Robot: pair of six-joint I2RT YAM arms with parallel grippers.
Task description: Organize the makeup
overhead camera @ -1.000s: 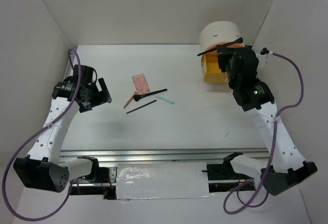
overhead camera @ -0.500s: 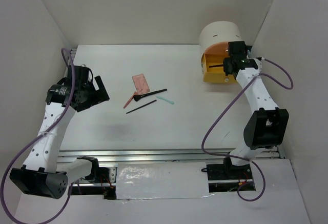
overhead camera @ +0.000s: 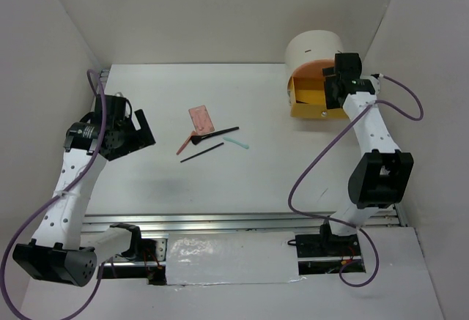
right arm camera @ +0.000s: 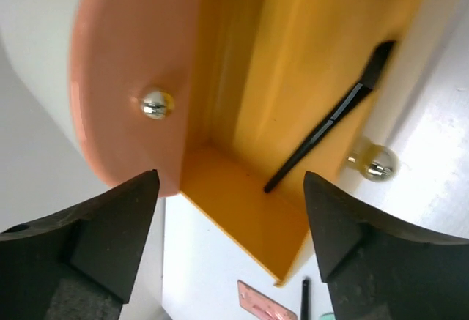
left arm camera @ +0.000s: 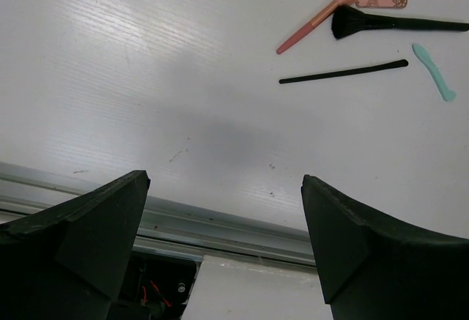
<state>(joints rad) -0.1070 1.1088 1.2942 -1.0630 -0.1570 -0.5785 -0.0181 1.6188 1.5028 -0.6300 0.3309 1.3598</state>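
Five makeup pieces lying clustered mid-table (overhead camera: 256, 181): flat pink palette (overhead camera: 201, 119), coral-handled brush (overhead camera: 187, 143) at its corner, black fan brush (overhead camera: 220, 133), thin black pencil (overhead camera: 202, 152), mint-green stick (overhead camera: 236, 143). Well apart, left gripper (left arm camera: 226, 181) hovering over white, finely lined surface, fingers spread, gripping nothing. Far right, right gripper (right arm camera: 230, 181) hanging over pulled-out glossy yellow drawer (right arm camera: 242, 210) of round cream drawer unit (overhead camera: 311, 45), fingers spread. Slim black brush (right arm camera: 330, 118) resting diagonally inside. Curved peach front (right arm camera: 124, 56) with shiny knob (right arm camera: 155, 105) sitting beside.

White arms (overhead camera: 72, 177) with black joints (overhead camera: 379, 179), black claws (left arm camera: 223, 179) and purple cables (overhead camera: 290, 201).

Robot lab cell, white walls (overhead camera: 220, 12)
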